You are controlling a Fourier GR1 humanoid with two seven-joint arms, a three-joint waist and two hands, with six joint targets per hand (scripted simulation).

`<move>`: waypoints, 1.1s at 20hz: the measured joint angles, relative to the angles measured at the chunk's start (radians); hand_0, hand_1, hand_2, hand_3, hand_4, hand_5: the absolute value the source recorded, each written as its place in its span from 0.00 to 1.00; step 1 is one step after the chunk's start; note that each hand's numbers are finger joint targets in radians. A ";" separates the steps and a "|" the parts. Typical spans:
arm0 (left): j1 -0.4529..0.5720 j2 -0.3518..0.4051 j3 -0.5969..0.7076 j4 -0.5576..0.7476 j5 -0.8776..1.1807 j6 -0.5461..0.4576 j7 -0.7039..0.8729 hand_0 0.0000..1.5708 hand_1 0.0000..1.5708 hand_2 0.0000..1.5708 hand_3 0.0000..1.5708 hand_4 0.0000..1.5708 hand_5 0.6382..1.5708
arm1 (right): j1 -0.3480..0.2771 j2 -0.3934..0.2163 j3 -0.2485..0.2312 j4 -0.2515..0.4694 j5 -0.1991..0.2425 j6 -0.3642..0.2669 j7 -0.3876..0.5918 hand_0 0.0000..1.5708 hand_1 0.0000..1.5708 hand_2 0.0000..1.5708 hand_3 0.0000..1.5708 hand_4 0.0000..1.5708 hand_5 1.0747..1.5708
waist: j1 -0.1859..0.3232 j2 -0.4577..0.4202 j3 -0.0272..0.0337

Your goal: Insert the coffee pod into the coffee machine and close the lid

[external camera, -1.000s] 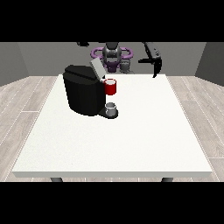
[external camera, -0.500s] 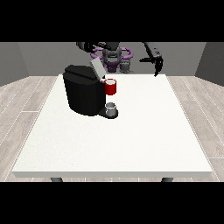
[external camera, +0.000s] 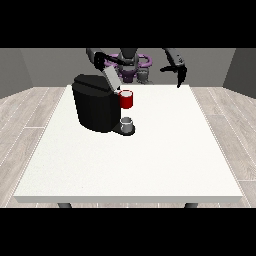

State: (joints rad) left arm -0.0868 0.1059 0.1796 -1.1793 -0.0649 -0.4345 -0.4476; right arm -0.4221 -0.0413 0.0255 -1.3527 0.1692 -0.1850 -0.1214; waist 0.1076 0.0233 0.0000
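Note:
The black coffee machine (external camera: 97, 109) stands on the left half of the white table (external camera: 165, 150). Its pale lid (external camera: 112, 79) tilts up and back above a red thing at the machine (external camera: 126, 99). A small grey thing (external camera: 128, 123) sits on the machine's base below it; I cannot tell whether it is the pod. The hand at the view's left (external camera: 98, 58) hovers just above the lid's upper end. The hand at the view's right (external camera: 179, 69) hangs over the table's far edge, fingers spread wide, one pointing left and one down, holding nothing.
The robot's torso (external camera: 129, 64) is behind the table's far edge, right behind the machine. Wooden floor surrounds the table on all sides.
The arm at the view's left has swung in and lowered its hand towards the top of the raised lid. The hand at the view's right has barely shifted.

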 measured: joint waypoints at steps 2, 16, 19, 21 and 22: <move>0.015 -0.005 -0.009 -0.019 0.000 0.009 0.010 0.00 0.00 0.00 0.00 0.24 1.00 | -0.017 -0.016 -0.025 0.035 -0.005 0.009 -0.003 0.00 0.00 0.00 0.00 0.25 1.00 | 0.002 -0.001 0.0001; -0.043 0.030 -0.001 0.017 0.025 0.012 -0.017 0.00 0.00 0.00 0.00 0.23 1.00 | -0.167 -0.025 -0.100 0.208 -0.031 -0.003 -0.088 0.00 0.00 0.00 0.00 0.17 1.00 | 0.015 0.064 -0.0064; -0.059 0.026 0.000 0.027 0.034 0.019 -0.003 0.00 0.00 0.00 0.00 0.22 1.00 | -0.206 -0.023 -0.103 0.234 -0.028 -0.010 -0.070 0.00 0.00 0.00 0.00 0.25 1.00 | 0.021 0.071 -0.0051; -0.066 0.035 0.008 0.043 0.036 0.021 -0.014 0.00 0.00 0.00 0.00 0.24 1.00 | -0.216 -0.025 -0.100 0.244 -0.029 0.000 -0.082 0.00 0.00 0.00 0.00 0.27 1.00 | 0.018 0.076 -0.0046; -0.065 0.032 0.003 0.040 0.035 0.023 -0.007 0.00 0.00 0.00 0.00 0.23 1.00 | -0.228 -0.031 -0.109 0.257 -0.034 0.004 -0.091 0.00 0.00 0.00 0.00 0.28 1.00 | 0.025 0.079 -0.0042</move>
State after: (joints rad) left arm -0.1522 0.1383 0.1831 -1.1395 -0.0298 -0.4112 -0.4548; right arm -0.6498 -0.0728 -0.0834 -1.0958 0.1347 -0.1805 -0.2122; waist 0.1322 0.1022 -0.0042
